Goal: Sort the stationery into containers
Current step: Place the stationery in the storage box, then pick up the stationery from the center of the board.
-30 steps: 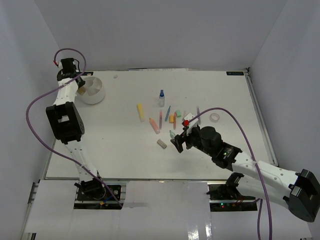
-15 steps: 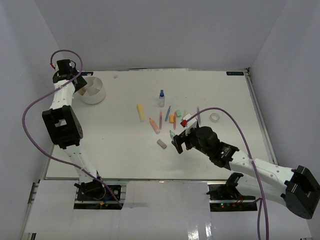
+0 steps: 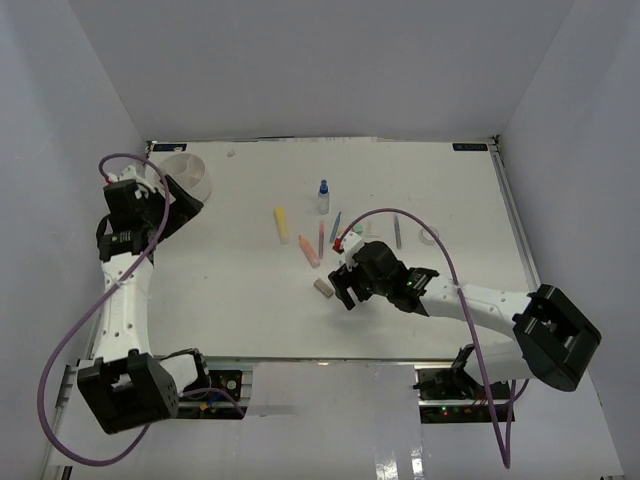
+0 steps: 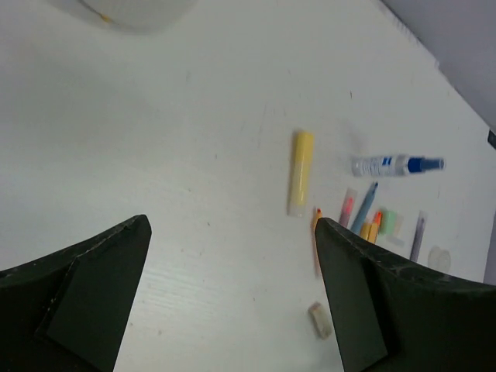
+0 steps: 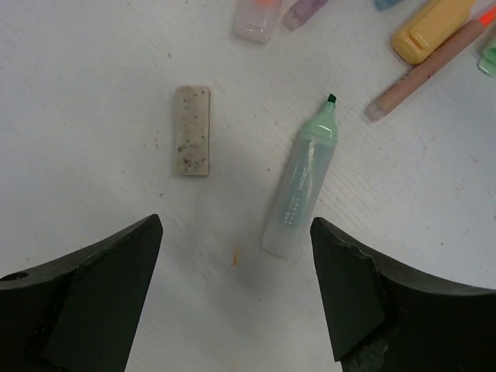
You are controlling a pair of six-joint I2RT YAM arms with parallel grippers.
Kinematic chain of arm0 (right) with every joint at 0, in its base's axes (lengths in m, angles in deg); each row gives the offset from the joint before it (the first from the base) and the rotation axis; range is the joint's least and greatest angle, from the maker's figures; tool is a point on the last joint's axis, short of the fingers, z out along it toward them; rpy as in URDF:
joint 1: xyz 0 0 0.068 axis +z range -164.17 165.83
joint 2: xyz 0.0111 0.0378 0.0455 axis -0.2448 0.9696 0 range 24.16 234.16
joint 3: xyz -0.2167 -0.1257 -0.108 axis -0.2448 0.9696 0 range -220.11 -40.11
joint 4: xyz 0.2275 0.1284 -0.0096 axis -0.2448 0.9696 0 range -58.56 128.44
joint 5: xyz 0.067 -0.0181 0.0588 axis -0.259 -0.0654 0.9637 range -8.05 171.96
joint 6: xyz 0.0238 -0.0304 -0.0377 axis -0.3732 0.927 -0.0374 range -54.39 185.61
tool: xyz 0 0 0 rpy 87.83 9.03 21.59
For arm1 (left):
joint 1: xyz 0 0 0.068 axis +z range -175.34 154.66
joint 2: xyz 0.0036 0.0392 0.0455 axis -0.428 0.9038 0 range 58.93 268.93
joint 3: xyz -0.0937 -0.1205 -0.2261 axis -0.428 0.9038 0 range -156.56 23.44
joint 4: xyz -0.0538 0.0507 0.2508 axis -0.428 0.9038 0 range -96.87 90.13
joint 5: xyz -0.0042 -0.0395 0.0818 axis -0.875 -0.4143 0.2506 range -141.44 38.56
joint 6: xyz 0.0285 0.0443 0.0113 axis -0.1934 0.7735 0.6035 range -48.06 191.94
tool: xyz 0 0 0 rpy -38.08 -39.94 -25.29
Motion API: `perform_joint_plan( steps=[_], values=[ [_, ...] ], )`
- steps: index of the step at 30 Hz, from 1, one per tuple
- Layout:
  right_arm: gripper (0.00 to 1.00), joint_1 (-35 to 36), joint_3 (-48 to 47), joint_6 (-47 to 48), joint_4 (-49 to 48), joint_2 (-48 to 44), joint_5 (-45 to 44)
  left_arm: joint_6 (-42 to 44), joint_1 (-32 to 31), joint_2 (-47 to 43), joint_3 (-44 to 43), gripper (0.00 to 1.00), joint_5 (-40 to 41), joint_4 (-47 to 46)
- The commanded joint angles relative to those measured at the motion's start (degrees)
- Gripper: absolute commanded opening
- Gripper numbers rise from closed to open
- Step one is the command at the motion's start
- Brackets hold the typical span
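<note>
Below my right gripper (image 5: 232,310), its jaws spread wide with nothing between them, I count one speckled beige rectangular eraser block (image 5: 191,130) and one mint-green plastic marker (image 5: 298,192). They lie side by side but apart on the white table (image 5: 116,46). The marker is uncapped, with its dark tip pointing away from the fingers and its long axis slightly slanted. My left gripper (image 4: 232,310) gapes just as wide, also holding nothing. One smooth yellow marker (image 4: 300,172) lies ahead of it, and the single white round tub (image 3: 195,170) sits near the far left corner.
</note>
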Motion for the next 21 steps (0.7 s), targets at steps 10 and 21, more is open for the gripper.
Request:
perform_joint_plan(
  steps=[10,21],
  values=[
    [0.76,0.7,-10.4,2.3,0.3,13.9,4.0,0.3,-5.2,-18.5,18.1,0.98,-13.6,4.1],
    [0.69,1.8,-11.6,3.1,-2.0,20.0,5.3,0.8,-7.2,-17.0,18.5,0.98,-17.0,4.7]
  ],
)
